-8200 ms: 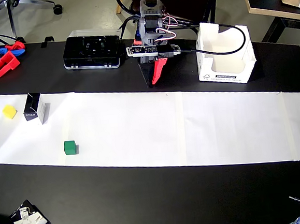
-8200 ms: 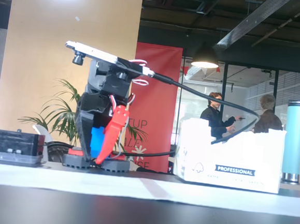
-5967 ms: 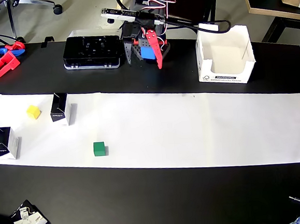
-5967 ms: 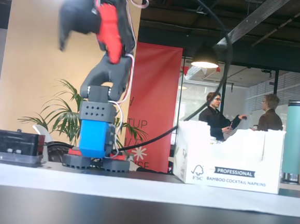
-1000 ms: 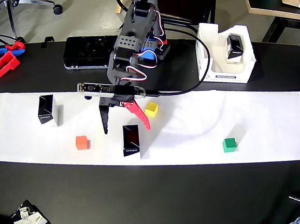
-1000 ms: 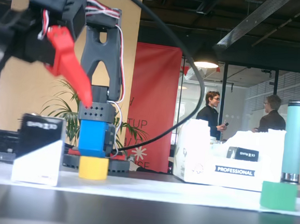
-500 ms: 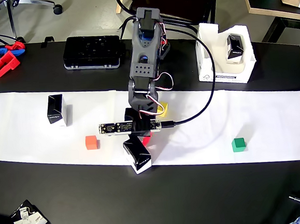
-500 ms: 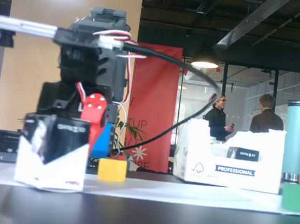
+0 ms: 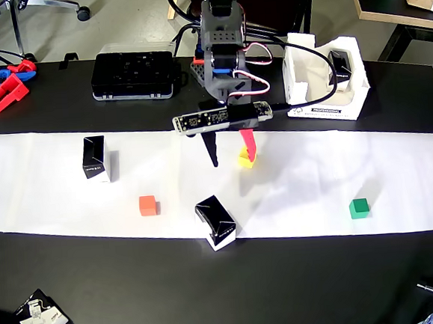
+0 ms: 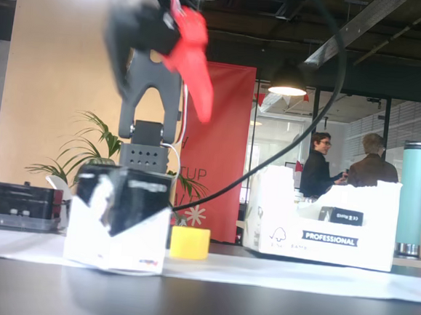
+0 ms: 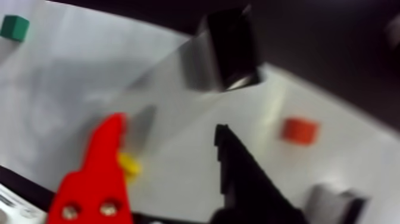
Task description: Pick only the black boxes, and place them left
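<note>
Three black boxes show in the overhead view. One sits turned askew at the front edge of the white paper strip; it also shows in the fixed view and the wrist view. Another stands at the left. The third lies inside the white carton. My gripper hangs open above the paper behind the askew box, holding nothing; it also shows in the wrist view. Its red finger is over the yellow cube.
An orange cube lies left of the askew box and a green cube sits far right. A flat black device stands behind the paper. Red and blue parts lie at the back left, and a small card at the front left.
The gripper was low over the front black box; it has risen and pulled back, open. That box stays tipped askew at the paper's edge. Everything on the paper drifted slightly right.
</note>
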Action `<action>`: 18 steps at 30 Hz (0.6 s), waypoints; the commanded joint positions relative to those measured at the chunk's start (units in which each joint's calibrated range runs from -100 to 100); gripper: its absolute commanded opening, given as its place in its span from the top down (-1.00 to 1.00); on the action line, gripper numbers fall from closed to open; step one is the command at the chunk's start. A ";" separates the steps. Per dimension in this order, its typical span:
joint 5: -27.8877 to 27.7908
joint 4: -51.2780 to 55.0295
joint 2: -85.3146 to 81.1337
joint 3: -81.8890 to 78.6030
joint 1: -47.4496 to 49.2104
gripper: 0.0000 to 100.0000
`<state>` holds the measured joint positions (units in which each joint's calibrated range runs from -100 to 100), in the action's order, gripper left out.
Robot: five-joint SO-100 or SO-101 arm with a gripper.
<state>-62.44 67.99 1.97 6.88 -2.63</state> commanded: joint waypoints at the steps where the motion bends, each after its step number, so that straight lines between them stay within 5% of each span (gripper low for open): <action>1: -9.87 -0.58 -2.09 12.53 -5.04 0.11; 7: -10.66 -9.96 12.77 25.83 -5.99 0.11; 18: -8.72 -26.73 30.79 27.34 -4.78 0.12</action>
<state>-72.84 45.52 31.09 28.07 -7.80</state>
